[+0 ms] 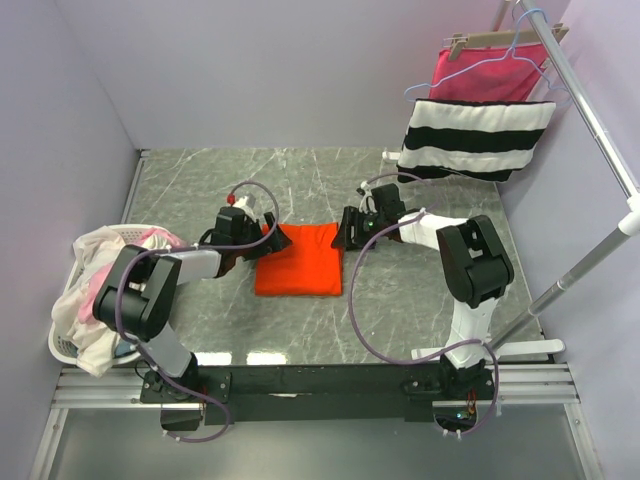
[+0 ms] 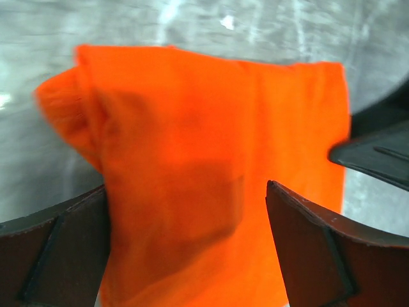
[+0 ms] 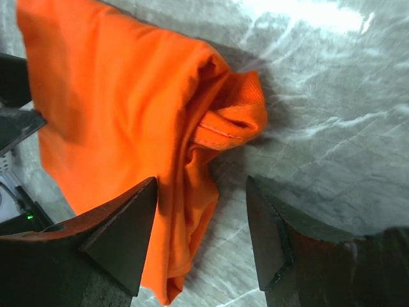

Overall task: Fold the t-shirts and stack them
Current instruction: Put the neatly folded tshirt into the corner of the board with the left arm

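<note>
L gripper [image 1: 274, 240] [image 2: 185, 198]: jaws spread as wide as they go, nothing pinched, low at the left edge of the orange t-shirt [image 1: 298, 262] [image 2: 211, 121] [image 3: 108, 109]. In its wrist view the cloth lies under & btwn the two fingers. R gripper [image 1: 342, 232] [image 3: 201, 185]: jaws apart too but less wide, gripping nothing, at the shirt's right edge. Its wrist view shows one finger over cloth and the other over bare table, w/ the bunched fold edge btwn them. Can't tell if any finger touches the cloth.

Grey marble-look table [image 1: 420, 190] takes up most of the top view. Metal rail [image 1: 590, 110] runs along the far right. A black & white striped cloth [image 1: 475, 135] hangs from it, w/ a pink garment [image 1: 480, 75] hung just above. White basket [image 1: 60, 348] sits at the table's left edge beside the L arm, heaped w/ cream-white & pale pink t-shirts [image 1: 100, 262] spilling over the rim. Orange t-shirt is folded to a rough rectangle, flat at table centre btwn the 2 grippers, well apart from the basket. One corner on the R side is bunched, w/ hem stitching showing.
</note>
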### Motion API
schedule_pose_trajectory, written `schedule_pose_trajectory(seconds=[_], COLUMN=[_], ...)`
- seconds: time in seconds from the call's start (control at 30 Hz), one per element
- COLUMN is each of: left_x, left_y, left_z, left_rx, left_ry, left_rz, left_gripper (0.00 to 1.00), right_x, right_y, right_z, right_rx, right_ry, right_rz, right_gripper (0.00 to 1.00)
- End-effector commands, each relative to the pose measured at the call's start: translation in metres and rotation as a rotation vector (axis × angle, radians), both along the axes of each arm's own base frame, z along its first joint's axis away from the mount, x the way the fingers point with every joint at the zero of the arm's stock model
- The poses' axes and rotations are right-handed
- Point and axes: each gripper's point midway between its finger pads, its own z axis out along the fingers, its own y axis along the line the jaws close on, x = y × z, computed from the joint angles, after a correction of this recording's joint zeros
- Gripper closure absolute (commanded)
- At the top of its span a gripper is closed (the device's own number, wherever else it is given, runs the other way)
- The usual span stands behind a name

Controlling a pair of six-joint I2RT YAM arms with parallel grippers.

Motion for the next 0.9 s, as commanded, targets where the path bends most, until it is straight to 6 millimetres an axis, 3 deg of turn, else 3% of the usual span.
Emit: schedule_pose_trajectory(seconds=[0.0, 0.1, 0.13, 0.2, 0.23, 0.33, 0.37, 0.43, 0.47, 0.5, 0.57, 0.6, 0.67, 0.7, 0.77, 0.8, 0.87], left_x=[-0.042, -0.044, -0.04, -0.035, -0.028, -0.001, 0.0, 0.032, 0.035, 0.061, 0.084, 0.099, 0.122, 0.137, 0.154, 0.168, 0.181], left_y=[-0.02, -0.03, -0.033, -0.037, -0.039, -0.04, -0.038, -0.033, -0.026, -0.018, 0.001, 0.008, 0.036, 0.045, 0.076, 0.099, 0.126], left_z=[-0.039, -0.046, -0.048, -0.047, -0.045, -0.037, -0.039, -0.02, -0.021, -0.003, 0.005, 0.018, 0.026, 0.04, 0.038, 0.048, 0.04], left_rx=[-0.061, -0.116, -0.128, -0.147, -0.143, -0.096, -0.07, -0.018, 0.015, 0.038, 0.1, 0.129, 0.183, 0.208, 0.258, 0.292, 0.342], left_ry=[0.175, 0.201, 0.197, 0.189, 0.191, 0.157, 0.179, 0.109, 0.132, 0.073, 0.051, 0.031, 0.005, -0.025, -0.019, -0.037, -0.025], left_rz=[-0.115, -0.136, -0.138, -0.142, -0.14, -0.127, -0.123, -0.092, -0.077, -0.05, 0.011, 0.022, 0.08, 0.086, 0.128, 0.158, 0.188], left_gripper=[0.03, 0.2, 0.36, 0.54, 0.73, 0.99, 0.99, 0.99, 0.99, 0.99, 0.99, 0.99, 0.99, 0.99, 0.99, 0.99, 0.99], right_x=[0.007, 0.006, 0.006, 0.006, 0.006, 0.006, 0.005, 0.006, 0.005, 0.005, 0.006, 0.004, 0.003, 0.003, 0.002, 0.0, 0.0], right_y=[0.005, 0.005, 0.006, 0.004, 0.004, 0.003, 0.002, -0.001, -0.003, -0.004, -0.007, -0.007, -0.007, -0.005, -0.005, -0.003, -0.001], right_z=[0.003, -0.001, -0.002, -0.003, -0.003, -0.002, -0.003, 0.002, 0.001, 0.003, 0.009, 0.011, 0.015, 0.017, 0.019, 0.02, 0.019], right_rx=[0.035, 0.032, 0.03, 0.025, 0.025, 0.019, 0.012, 0.0, -0.009, -0.018, -0.029, -0.03, -0.023, -0.017, -0.005, 0.004, 0.014], right_ry=[-0.008, 0.001, 0.005, 0.005, 0.004, -0.001, 0.001, -0.017, -0.021, -0.025, -0.043, -0.046, -0.051, -0.054, -0.053, -0.048, -0.041], right_rz=[0.006, 0.013, 0.014, 0.01, 0.01, 0.009, 0.006, -0.005, -0.006, -0.009, -0.012, -0.011, -0.007, -0.001, 0.0, 0.007, 0.01], right_gripper=[0.35, 0.35, 0.35, 0.36, 0.35, 0.36, 0.36, 0.36, 0.36, 0.36, 0.36, 0.36, 0.36, 0.36, 0.36, 0.36, 0.36])
